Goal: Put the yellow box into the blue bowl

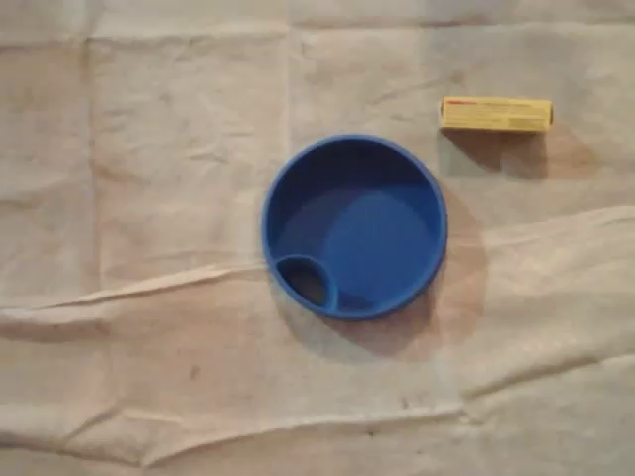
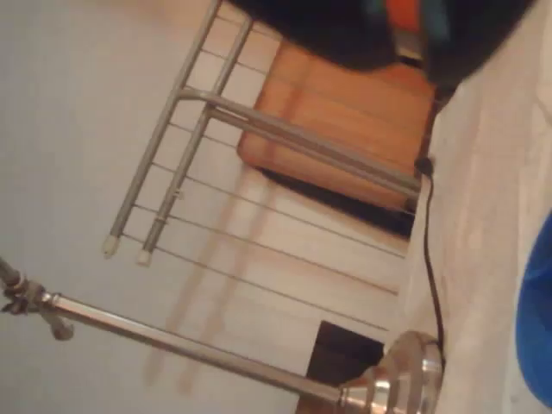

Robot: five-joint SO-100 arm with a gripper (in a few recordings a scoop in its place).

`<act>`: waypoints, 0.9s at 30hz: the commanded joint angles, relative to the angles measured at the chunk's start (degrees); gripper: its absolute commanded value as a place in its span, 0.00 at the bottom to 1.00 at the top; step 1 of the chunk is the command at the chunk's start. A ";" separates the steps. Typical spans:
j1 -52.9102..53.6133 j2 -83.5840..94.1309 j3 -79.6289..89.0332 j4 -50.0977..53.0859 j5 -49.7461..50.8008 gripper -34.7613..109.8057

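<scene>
In the overhead view a round blue bowl (image 1: pixel 354 142) stands at the middle of the cloth, empty, with a small oval pocket at its lower-left inner rim. A long yellow box (image 1: pixel 495 114) lies flat up and to the right of the bowl, a short gap away from it. In the wrist view a curved piece of the blue bowl (image 2: pixel 539 328) shows at the right edge. A dark, blurred part of my arm with an orange patch (image 2: pixel 379 30) hangs at the top of the wrist view; I cannot make out its fingers.
A wrinkled beige cloth (image 1: pixel 149 248) covers the table, with raised folds across the lower half. The wrist view looks off the table at a metal rack (image 2: pixel 216 155), a chrome stand (image 2: pixel 405 379), a black cable (image 2: pixel 429 259) and a wooden panel (image 2: pixel 345 112).
</scene>
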 commanded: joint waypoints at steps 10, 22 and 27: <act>0.62 2.11 -0.88 -0.35 0.53 0.24; 0.62 2.11 -0.88 -0.35 0.62 0.24; 0.26 2.11 -0.88 -0.35 0.53 0.24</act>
